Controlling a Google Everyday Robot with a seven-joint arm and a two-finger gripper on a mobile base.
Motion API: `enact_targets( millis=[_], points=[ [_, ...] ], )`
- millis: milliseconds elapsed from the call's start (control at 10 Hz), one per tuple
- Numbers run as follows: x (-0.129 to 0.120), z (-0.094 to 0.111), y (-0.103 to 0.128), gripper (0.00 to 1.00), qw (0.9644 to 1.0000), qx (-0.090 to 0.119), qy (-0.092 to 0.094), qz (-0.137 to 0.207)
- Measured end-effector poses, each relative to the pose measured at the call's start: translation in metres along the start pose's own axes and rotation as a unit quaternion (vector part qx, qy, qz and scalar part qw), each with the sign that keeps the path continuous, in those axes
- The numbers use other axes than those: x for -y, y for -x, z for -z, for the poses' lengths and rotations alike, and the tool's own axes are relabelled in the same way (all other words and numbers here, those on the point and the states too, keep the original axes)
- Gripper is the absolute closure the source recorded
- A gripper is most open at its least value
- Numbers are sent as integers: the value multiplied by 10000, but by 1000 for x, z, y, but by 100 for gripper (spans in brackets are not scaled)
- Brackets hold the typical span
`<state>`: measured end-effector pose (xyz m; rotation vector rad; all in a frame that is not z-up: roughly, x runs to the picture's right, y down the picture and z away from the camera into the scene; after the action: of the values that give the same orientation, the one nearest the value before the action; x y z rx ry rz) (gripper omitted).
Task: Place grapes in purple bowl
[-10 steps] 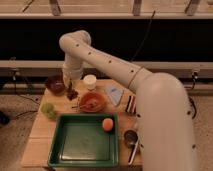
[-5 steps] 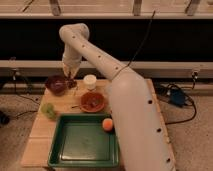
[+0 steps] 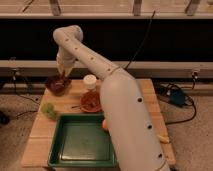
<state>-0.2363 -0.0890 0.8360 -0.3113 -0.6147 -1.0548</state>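
The purple bowl [image 3: 56, 85] stands at the back left of the wooden table [image 3: 40, 142]. My gripper [image 3: 63, 74] hangs at the end of the white arm, just above the bowl's right rim. The grapes do not show as a separate thing; they are hidden at the gripper or inside the dark bowl, and I cannot tell which.
An orange bowl [image 3: 91, 102] stands mid-table with a white-lidded jar [image 3: 90, 81] behind it. A light green leafy clump [image 3: 48, 110] lies at the left edge. A green tray [image 3: 80, 142] fills the front. An orange fruit [image 3: 105, 125] peeks out beside my arm [image 3: 127, 120], which covers the table's right-middle part.
My gripper has moved left, from just right of the purple bowl to above its right rim. The arm has swung across and now hides the table's right-middle part.
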Motion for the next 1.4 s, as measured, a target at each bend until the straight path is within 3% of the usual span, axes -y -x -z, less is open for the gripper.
enact_targets(
  millis=[400,800,1000,1400],
  points=[
    [27,-15,-2,89,9992,-269,-292,-87],
    [51,-22,-24,88,9979,-416,-457,-181],
    [65,-27,-26,74,9976,-433,-511,-150],
    [82,-51,-20,32,9969,-432,-647,-91]
  ],
)
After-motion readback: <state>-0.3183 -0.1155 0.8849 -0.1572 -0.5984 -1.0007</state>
